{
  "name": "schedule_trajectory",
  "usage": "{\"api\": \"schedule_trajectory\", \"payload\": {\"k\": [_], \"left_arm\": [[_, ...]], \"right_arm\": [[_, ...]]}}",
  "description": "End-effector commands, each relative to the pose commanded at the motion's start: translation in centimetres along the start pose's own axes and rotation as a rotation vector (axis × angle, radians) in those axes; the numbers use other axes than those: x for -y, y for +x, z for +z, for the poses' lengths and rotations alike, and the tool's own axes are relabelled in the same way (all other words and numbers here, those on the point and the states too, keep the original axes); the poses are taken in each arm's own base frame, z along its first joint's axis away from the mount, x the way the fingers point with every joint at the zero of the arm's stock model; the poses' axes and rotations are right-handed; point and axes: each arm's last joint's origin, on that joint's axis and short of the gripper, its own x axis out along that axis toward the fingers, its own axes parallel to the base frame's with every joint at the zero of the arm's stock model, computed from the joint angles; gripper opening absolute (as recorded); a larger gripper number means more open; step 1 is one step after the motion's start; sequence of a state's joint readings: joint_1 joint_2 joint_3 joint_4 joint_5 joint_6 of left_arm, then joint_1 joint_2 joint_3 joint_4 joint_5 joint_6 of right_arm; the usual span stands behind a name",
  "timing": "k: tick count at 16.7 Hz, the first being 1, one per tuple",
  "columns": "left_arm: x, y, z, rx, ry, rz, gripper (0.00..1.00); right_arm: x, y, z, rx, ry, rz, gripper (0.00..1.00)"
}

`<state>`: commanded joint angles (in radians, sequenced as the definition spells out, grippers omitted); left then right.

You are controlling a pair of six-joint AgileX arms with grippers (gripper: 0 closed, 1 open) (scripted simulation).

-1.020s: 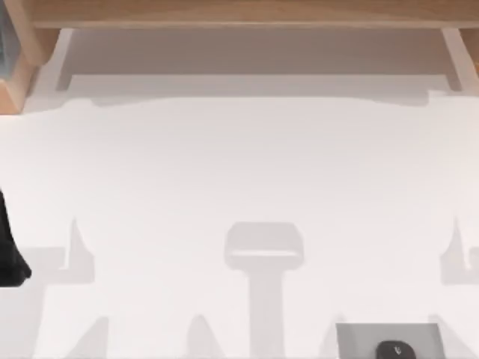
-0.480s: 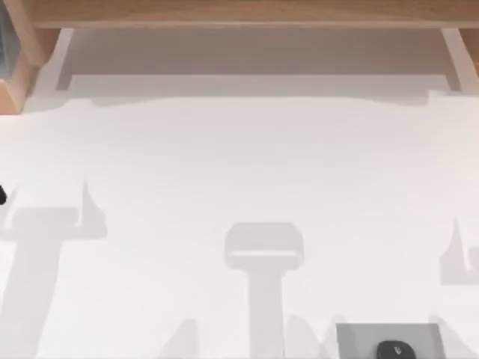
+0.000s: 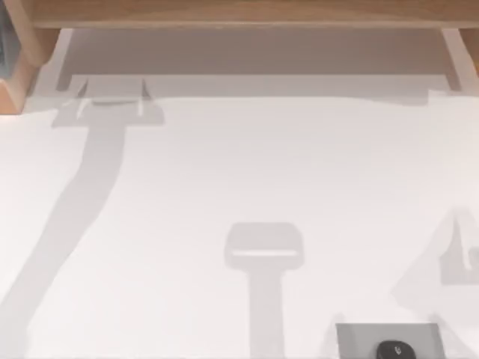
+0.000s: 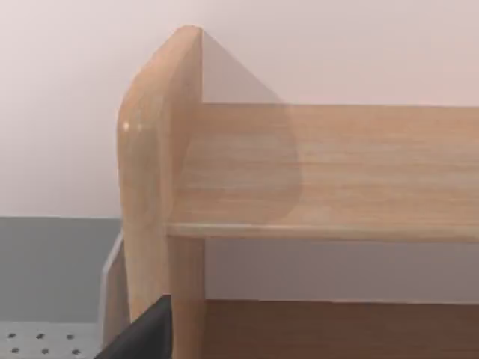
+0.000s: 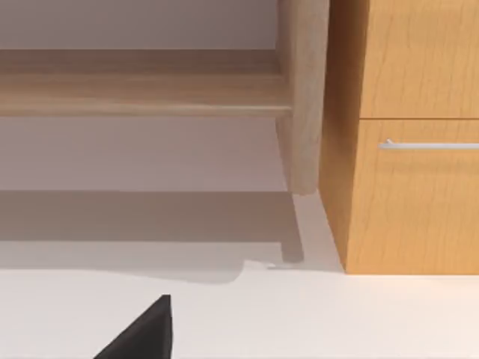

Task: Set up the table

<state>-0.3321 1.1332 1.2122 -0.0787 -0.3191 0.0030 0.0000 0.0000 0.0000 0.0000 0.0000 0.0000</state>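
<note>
The table (image 3: 239, 164) is a wide white top that runs back to light wooden boards (image 3: 239, 11) at its far edge. The left arm's shadow (image 3: 105, 112) stretches across the table to the far left corner. In the left wrist view, a black part of my left gripper (image 4: 146, 336) shows close in front of the wooden shelf's end post (image 4: 157, 172). A black part of my right gripper (image 5: 142, 333) hangs over the white table (image 5: 314, 314), facing the shelf and a wooden post (image 5: 303, 97).
A small grey pad (image 3: 359, 336) with a black mouse (image 3: 394, 350) lies at the table's near right edge. A wooden drawer cabinet with a metal handle (image 5: 430, 145) stands beside the shelf post. A raised wooden shelf board (image 4: 337, 164) spans the back.
The dark left arm has left the top view's left edge. Its shadow has swung from the middle left to the far left corner by the shelf. The right arm's shadow has widened slightly.
</note>
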Motion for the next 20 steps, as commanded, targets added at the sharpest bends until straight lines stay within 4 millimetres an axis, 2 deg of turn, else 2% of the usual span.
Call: {"api": "schedule_trajectory", "payload": {"k": [2,4,7,9,11,13,20], "left_arm": [[3.1,4.1,2.3,0.003,-0.003,-0.007,1.00],[6.5,8.0,3.4,0.004,-0.005,-0.012,1.00],[11.6,12.7,3.3,0.006,-0.004,-0.016,1.00],[14.4,14.7,2.6,0.009,-0.004,-0.017,1.00],[16.6,16.0,1.9,0.012,-0.003,-0.015,1.00],[17.8,16.6,1.5,0.014,-0.002,-0.014,1.00],[18.1,17.0,1.2,0.013,-0.001,-0.011,1.00]], "right_arm": [[0.0,0.0,0.0,0.000,0.000,0.000,1.00],[0.0,0.0,0.0,0.000,0.000,0.000,1.00],[0.0,0.0,0.0,0.000,0.000,0.000,1.00],[0.0,0.0,0.0,0.000,0.000,0.000,1.00],[0.0,0.0,0.0,0.000,0.000,0.000,1.00],[0.0,0.0,0.0,0.000,0.000,0.000,1.00],[0.0,0.0,0.0,0.000,0.000,0.000,1.00]]}}
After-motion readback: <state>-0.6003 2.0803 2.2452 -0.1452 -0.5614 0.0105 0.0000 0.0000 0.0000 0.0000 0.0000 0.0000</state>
